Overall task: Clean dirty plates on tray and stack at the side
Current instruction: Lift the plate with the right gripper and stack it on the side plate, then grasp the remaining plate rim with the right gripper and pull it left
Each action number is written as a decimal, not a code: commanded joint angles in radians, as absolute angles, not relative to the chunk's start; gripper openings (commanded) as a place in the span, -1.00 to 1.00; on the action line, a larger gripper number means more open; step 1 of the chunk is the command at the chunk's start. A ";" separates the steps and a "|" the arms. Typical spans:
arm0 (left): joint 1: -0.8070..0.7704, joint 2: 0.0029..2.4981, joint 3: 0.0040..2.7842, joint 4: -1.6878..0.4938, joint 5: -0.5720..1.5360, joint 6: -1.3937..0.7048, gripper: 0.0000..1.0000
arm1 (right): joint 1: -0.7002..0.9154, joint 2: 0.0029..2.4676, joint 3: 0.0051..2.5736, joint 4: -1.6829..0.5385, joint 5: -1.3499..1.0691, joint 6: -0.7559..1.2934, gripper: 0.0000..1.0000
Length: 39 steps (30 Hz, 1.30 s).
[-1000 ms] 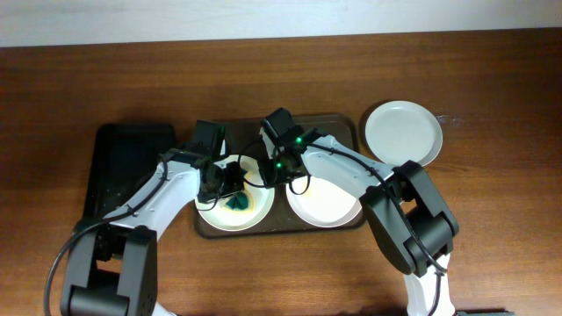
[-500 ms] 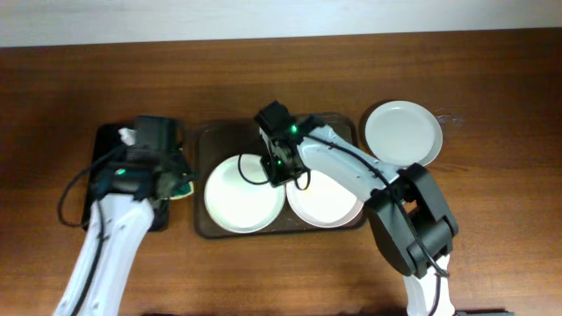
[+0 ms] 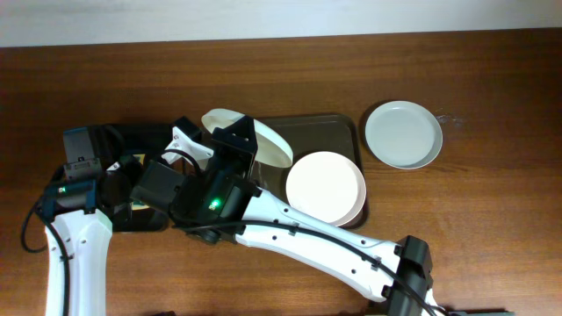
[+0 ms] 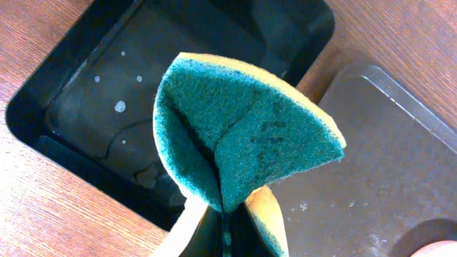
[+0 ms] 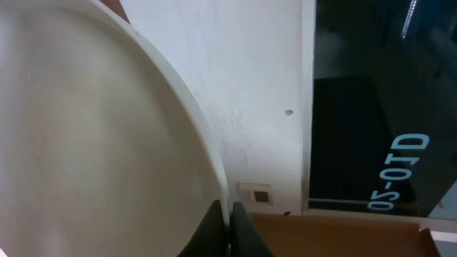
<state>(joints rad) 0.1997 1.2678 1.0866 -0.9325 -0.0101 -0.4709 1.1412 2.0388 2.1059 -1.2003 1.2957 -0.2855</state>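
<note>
**A:** Where is the plate?
**B:** The plate [image 3: 263, 136] stands tilted on edge over the tray's [image 3: 327, 124] far left. Its rim is pinched in the right claw [image 5: 227, 218]. A second plate [image 3: 325, 186] lies on the tray's right side. A third plate [image 3: 402, 133] sits on the table [image 3: 474, 228], right of the tray.
**A:** How will it handle?
**B:** Stiff and smooth, probably slick, and breakable. The rim is the only purchase, and so thin a pinch may let it swing.
**A:** And the left claw?
**B:** The left claw [image 4: 225, 232] is clamped on a folded sponge [image 4: 243, 135] above the black tray [image 4: 78, 100].
**A:** What differs?
**B:** Half a second ago the plate lay flat on the tray. Now it is lifted, and the right arm reaches far left.
</note>
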 commanded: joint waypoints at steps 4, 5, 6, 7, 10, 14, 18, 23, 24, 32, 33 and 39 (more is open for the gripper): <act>0.206 1.264 1.098 -0.934 0.001 -0.454 -1.00 | 1.079 2.015 2.125 -1.247 1.220 0.001 -0.91; 0.206 1.264 1.098 -0.934 0.001 -0.454 -1.00 | 1.016 2.019 2.102 -1.260 0.939 0.129 -0.91; 0.205 1.264 1.098 -0.934 0.001 -0.454 -1.00 | 0.900 2.033 2.054 -1.293 0.592 0.138 -0.92; 0.205 1.264 1.098 -0.939 0.003 -0.454 -1.00 | 0.848 2.033 2.054 -1.332 0.525 0.219 -0.91; 0.205 1.264 1.098 -0.938 0.005 -0.454 -1.00 | 0.534 1.959 2.054 -1.348 0.295 0.316 -0.91; 0.205 1.264 1.098 -0.937 0.007 -0.454 -1.00 | 0.020 1.972 1.982 -1.366 0.036 0.313 -0.92; 0.205 1.264 1.098 -0.926 0.016 -0.454 -1.00 | -0.297 1.972 1.784 -1.183 -0.006 0.311 -0.91; 0.205 1.264 1.098 -0.921 0.016 -0.454 -1.00 | -0.334 1.972 1.595 -0.994 -0.147 0.292 -0.84; 0.205 1.264 1.098 -0.920 0.016 -0.454 -1.00 | -0.319 1.972 1.584 -0.995 -0.147 0.268 -0.77; 0.205 1.264 1.098 -0.922 0.016 -0.454 -1.00 | -0.022 1.902 1.581 -1.219 -0.324 0.030 0.21; 0.205 1.264 1.098 -0.922 0.016 -0.454 -1.00 | 0.036 1.903 1.563 -1.222 -0.256 0.030 0.22; 0.205 1.264 1.098 -0.922 0.016 -0.454 -1.00 | 0.263 1.905 1.326 -1.055 -0.047 0.200 -0.18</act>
<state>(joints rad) 0.1997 1.2678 1.0866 -0.9253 0.0051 -0.4709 0.2466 1.9160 1.3647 -1.0786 -0.1005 0.1589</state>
